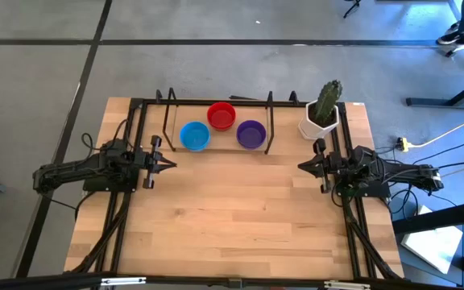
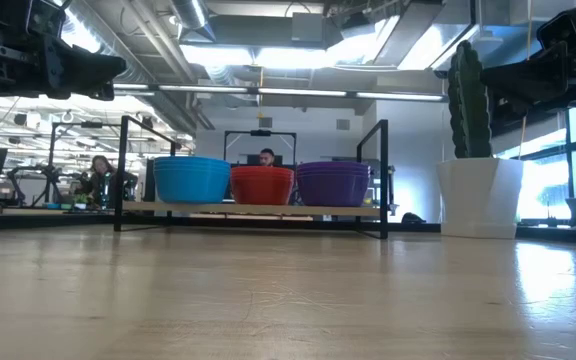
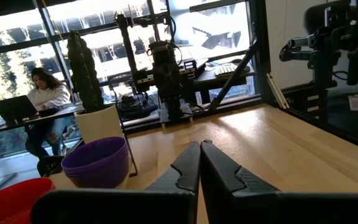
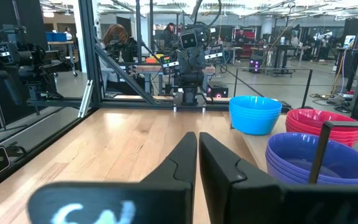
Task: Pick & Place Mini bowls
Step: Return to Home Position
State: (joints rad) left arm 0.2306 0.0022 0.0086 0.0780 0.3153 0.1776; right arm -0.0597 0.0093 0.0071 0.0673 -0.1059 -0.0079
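Note:
Three stacks of mini bowls rest on their bases at the table's far side, inside a black frame: blue (image 1: 194, 135) on the left, red (image 1: 221, 115) farthest back, purple (image 1: 250, 134) on the right. In the low view they stand side by side as blue (image 2: 191, 179), red (image 2: 262, 185) and purple (image 2: 333, 184). My left gripper (image 1: 170, 163) hovers shut at the table's left edge, pointing level toward the right. My right gripper (image 1: 302, 166) hovers shut at the right edge, pointing left. Both are clear of the bowls, and nothing is between their fingers (image 3: 199, 163) (image 4: 197, 157).
A white pot with a cactus (image 1: 322, 113) stands at the far right corner, just beyond my right gripper. The black frame (image 1: 270, 122) surrounds the bowls on the far side. The wooden table (image 1: 232, 217) lies bare between the arms. People sit in the room beyond.

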